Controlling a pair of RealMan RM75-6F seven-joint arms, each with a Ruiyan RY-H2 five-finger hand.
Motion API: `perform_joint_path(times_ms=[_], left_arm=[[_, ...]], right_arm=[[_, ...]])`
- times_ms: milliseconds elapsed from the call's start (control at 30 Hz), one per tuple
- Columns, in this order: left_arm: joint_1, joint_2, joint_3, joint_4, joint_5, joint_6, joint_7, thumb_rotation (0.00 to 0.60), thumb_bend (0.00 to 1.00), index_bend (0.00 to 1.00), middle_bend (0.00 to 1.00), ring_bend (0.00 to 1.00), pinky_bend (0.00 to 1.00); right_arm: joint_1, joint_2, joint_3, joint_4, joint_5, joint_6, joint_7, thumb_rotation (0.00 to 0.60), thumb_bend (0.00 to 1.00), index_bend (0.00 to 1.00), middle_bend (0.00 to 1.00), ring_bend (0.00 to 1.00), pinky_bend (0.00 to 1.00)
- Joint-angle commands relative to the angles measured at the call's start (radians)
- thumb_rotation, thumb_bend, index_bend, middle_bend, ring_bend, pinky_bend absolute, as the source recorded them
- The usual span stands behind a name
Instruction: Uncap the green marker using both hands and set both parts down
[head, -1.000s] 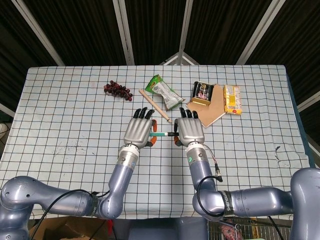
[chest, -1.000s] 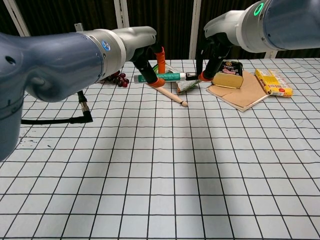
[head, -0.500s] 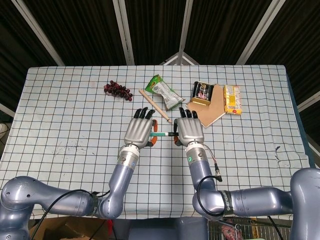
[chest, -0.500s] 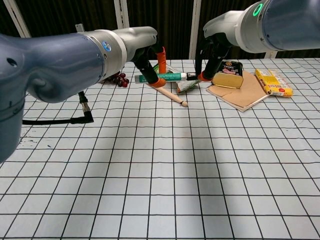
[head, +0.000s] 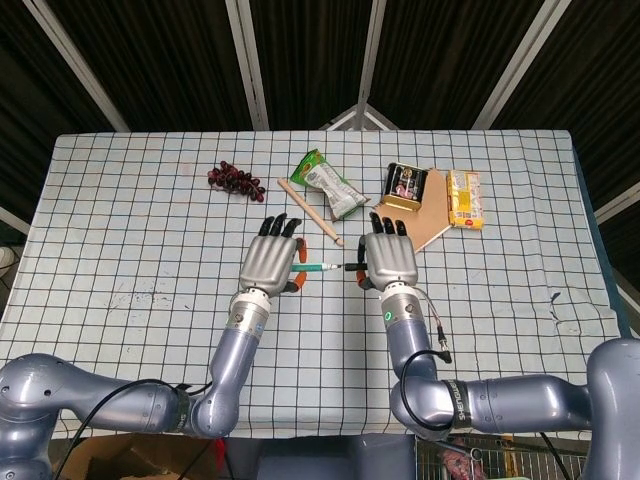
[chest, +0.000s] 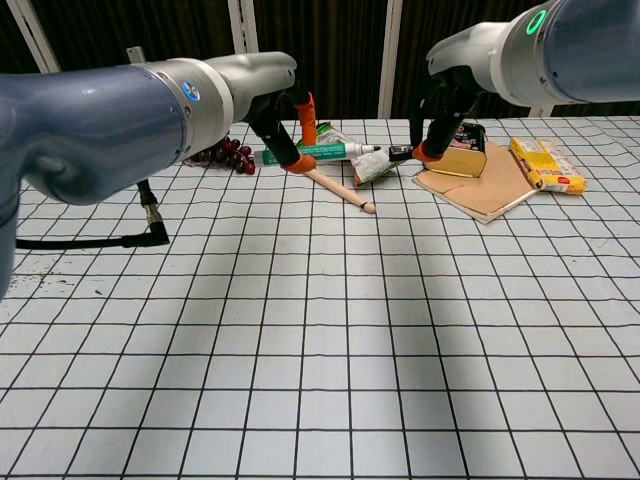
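— How do the hands sit?

— Both hover palm-down mid-table. The left hand (head: 268, 264) grips the green marker (chest: 312, 152) body; the right hand (head: 390, 259), at its 3 o'clock, pinches the dark cap (chest: 400, 153), just off the tip.

— Anything hidden?

— From the head view the hands cover only part of the marker and the cap.

— And the chest view?

— It shows the small gap between tip and cap, above the wooden stick (chest: 340, 190).

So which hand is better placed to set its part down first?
Probably the right hand: it holds only the small cap. The left hand grips the green marker body.
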Motion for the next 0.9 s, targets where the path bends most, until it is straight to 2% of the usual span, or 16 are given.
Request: perform_joint_path(times_ms=[33, 267, 533, 567, 667, 800, 900], left_arm=[[0.006, 0.005, 0.002, -0.003, 0.002, -0.003, -0.006, 0.600, 0.65, 0.69, 0.11, 0.00, 0.00], [0.048, 0.029, 0.038, 0.002, 0.014, -0.029, -0.047, 0.600, 0.65, 0.69, 0.11, 0.00, 0.00], [0.094, 0.028, 0.086, 0.086, 0.035, -0.091, -0.113, 0.600, 0.65, 0.67, 0.11, 0.00, 0.00], [0.097, 0.025, 0.087, 0.094, 0.037, -0.097, -0.121, 0.600, 0.64, 0.65, 0.10, 0.00, 0.00], [0.102, 0.014, 0.091, 0.127, 0.050, -0.120, -0.141, 0.600, 0.63, 0.56, 0.08, 0.00, 0.00], [0.103, 0.011, 0.096, 0.140, 0.025, -0.165, -0.141, 0.600, 0.62, 0.41, 0.02, 0.00, 0.00], [0.101, 0.026, 0.102, 0.133, -0.019, -0.206, -0.123, 0.600, 0.61, 0.31, 0.00, 0.00, 0.00]], right_arm=[[-0.005, 0.004, -0.003, 0.000, -0.001, 0.000, 0.001, 0.600, 0.41, 0.70, 0.00, 0.03, 0.00], [-0.032, 0.007, -0.016, 0.032, 0.009, -0.030, 0.016, 0.600, 0.41, 0.70, 0.00, 0.03, 0.00], [-0.059, -0.015, -0.016, 0.111, 0.039, -0.128, 0.062, 0.600, 0.41, 0.57, 0.00, 0.02, 0.00], [-0.059, -0.018, -0.016, 0.118, 0.039, -0.132, 0.065, 0.600, 0.41, 0.54, 0.00, 0.02, 0.00], [-0.054, -0.035, -0.020, 0.143, 0.044, -0.135, 0.064, 0.600, 0.37, 0.36, 0.00, 0.01, 0.00], [-0.047, -0.049, -0.017, 0.154, 0.098, -0.151, 0.046, 0.600, 0.20, 0.16, 0.00, 0.00, 0.00], [-0.049, -0.045, -0.005, 0.161, 0.139, -0.183, 0.044, 0.600, 0.14, 0.08, 0.00, 0.00, 0.00]])
